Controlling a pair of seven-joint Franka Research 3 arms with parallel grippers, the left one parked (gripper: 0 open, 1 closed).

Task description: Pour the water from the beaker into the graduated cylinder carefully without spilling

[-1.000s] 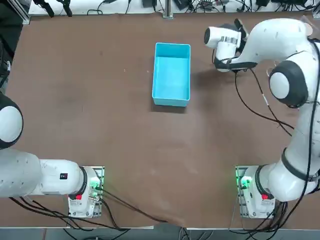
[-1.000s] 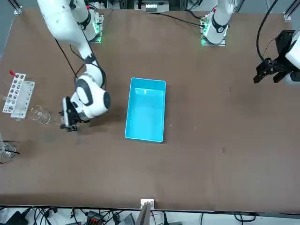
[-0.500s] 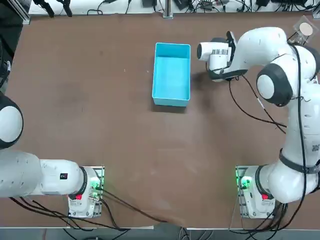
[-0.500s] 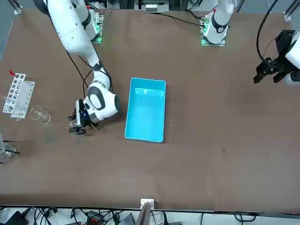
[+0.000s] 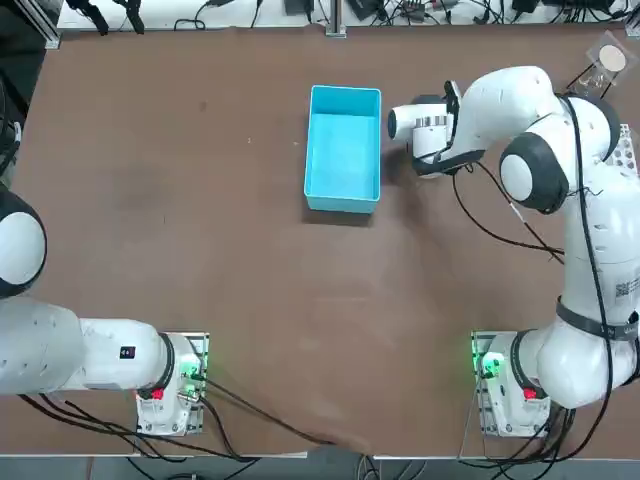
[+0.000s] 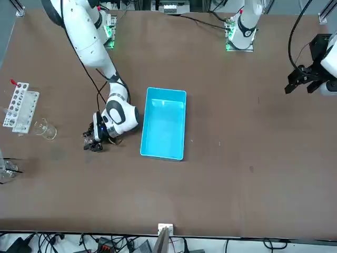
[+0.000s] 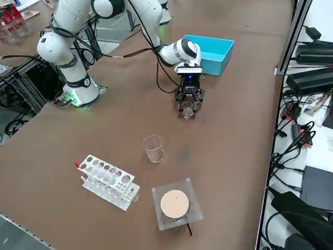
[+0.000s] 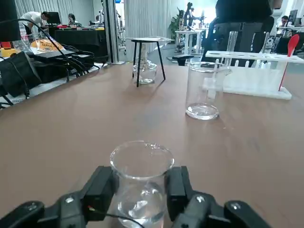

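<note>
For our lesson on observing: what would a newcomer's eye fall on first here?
Probably the bright blue box, alone near the middle of the brown table. Next, the big white right arm, whose hand grips a small glass beaker beside that box. Then perhaps the white holed rack, with a taller glass vessel standing near it.

From overhead we look down on the brown table [image 5: 300, 280] the robot's way, with the arms' bases along our lower edge, while from across it we face the robot, and both of these views take in the whole blue box [image 5: 342, 145]. From the robot's right side we look diagonally down, nearer the white rack [image 7: 109, 179], and on the working wrist we look low across the tabletop from close behind the small glass cup [image 8: 142, 190], sharing the rack and the larger glass vessel [image 8: 204, 92] with that side view.
</note>
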